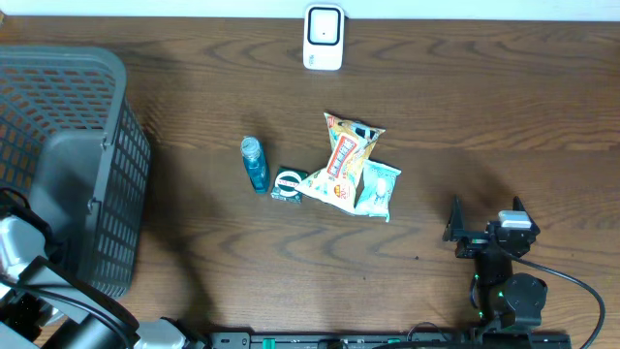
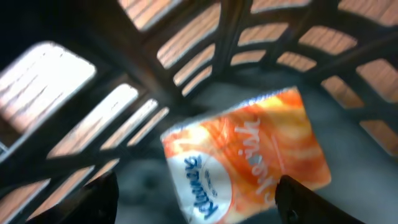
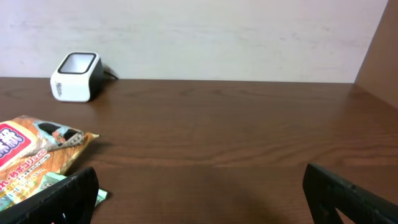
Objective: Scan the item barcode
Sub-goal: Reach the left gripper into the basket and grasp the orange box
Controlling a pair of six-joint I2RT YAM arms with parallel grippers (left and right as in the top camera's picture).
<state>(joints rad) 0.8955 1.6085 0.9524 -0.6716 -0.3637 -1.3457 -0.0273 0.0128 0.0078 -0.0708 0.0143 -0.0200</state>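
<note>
**Tissue pack down in the basket – a snag on the mesh is the main worry**

The left gripper (image 2: 196, 199) hangs inside the basket (image 1: 58, 97), its fingers (image 2: 102, 199) set well apart over an orange tissue pack (image 2: 249, 155) lying tilted on the basket floor. The view is blurred, so I cannot tell whether either finger touches the pack. The right gripper (image 3: 202, 196) waits high over the table with its fingers spread wide and nothing between them.

If the pack is to be lifted, I judge that a finger could hook the basket's slotted wall, or pinch only the slack wrapper so the pack slides out. The scanner (image 1: 323, 37) stands at the far edge, well apart from the basket – a long carry on a weak hold would risk a drop. A snack bag (image 1: 347, 160), a blue bottle (image 1: 254, 163) and a green packet (image 1: 287, 184) lie clustered mid-table, near the path to the scanner, where a low swing might knock them.

The table (image 1: 484, 116) is dark brown wood grain; a pale plain wall (image 3: 217, 37) runs behind it
</note>
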